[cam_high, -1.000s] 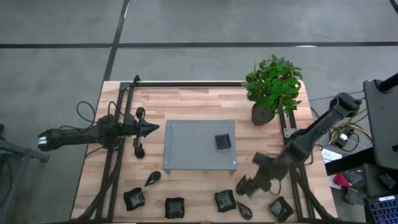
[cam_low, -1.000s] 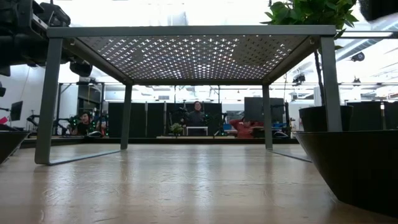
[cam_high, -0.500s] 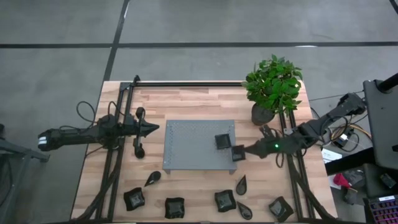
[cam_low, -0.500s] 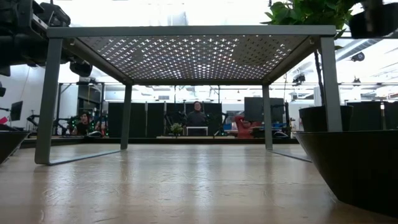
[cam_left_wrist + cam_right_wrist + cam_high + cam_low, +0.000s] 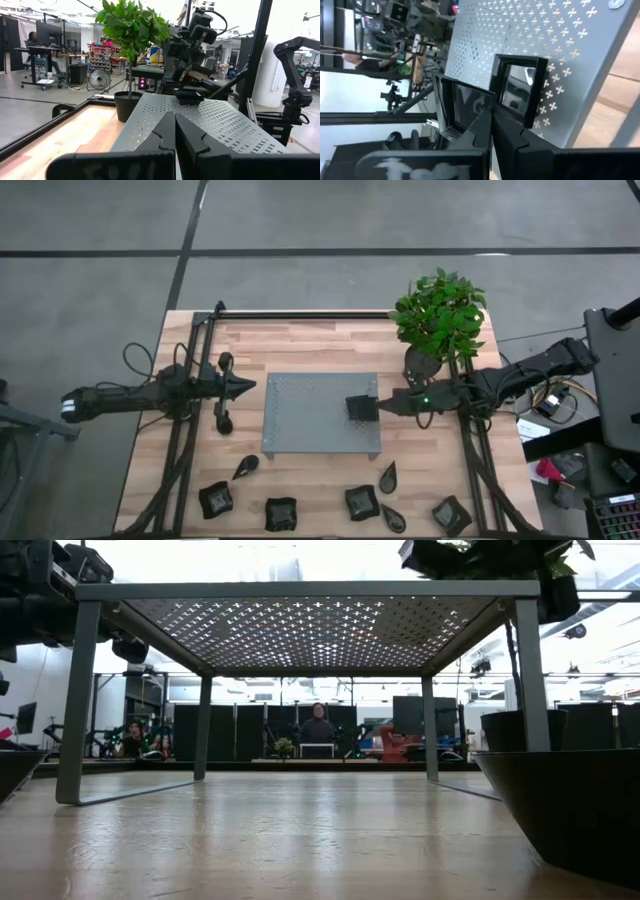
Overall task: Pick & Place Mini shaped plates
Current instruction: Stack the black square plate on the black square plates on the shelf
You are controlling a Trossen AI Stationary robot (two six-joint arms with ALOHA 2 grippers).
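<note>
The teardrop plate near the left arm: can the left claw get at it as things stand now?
Probably yes. The teardrop plate lies alone on bare wood, nothing on it, and the shut left claw hangs just beyond it, beside the grey tray; it must open first.

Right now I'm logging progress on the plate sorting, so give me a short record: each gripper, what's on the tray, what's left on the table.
right gripper: shut on a square plate, held above the tray's right edge
left gripper: shut, holding nothing, waiting left of the tray
tray: one square plate on tray, near its right edge
loose plates: seven on the wood at the table's front edge, e.g. teardrop plate
plant: by the tray's far right corner
</note>
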